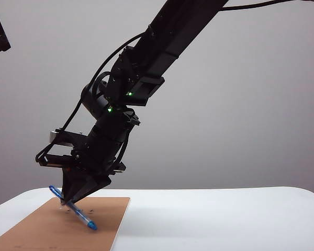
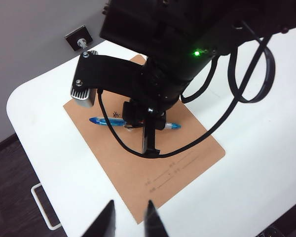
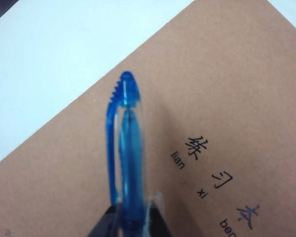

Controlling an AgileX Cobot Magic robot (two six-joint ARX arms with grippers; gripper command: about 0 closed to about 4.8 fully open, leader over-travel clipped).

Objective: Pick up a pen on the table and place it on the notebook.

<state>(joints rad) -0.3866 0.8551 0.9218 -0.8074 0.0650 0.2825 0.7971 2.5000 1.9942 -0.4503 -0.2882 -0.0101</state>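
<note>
— Tabletop first: what do we see nearest us?

— We see the table (image 1: 225, 219), plain white with rounded corners, and the notebook (image 1: 47, 230) lying flat on its near left part, tan cover up with a few dark characters printed on it.

— And the pen (image 1: 76, 209)?

— Over the notebook's cover, slanting, its lower end touching or nearly touching the cover and its other end raised toward the left. The right gripper (image 1: 68, 200) points down at it, fingertips on either side of the barrel; in the right wrist view the barrel sits between the dark fingertips (image 3: 104, 223). We cannot tell whether they press it or stand slightly apart.

— The left gripper (image 2: 128, 222)?

— High above the table, looking down on the notebook, jaws parted with nothing between them.

— Farther back?

— A bare grey wall, dark floor beside the table, and a small dark wall plate (image 2: 79, 37).
</note>
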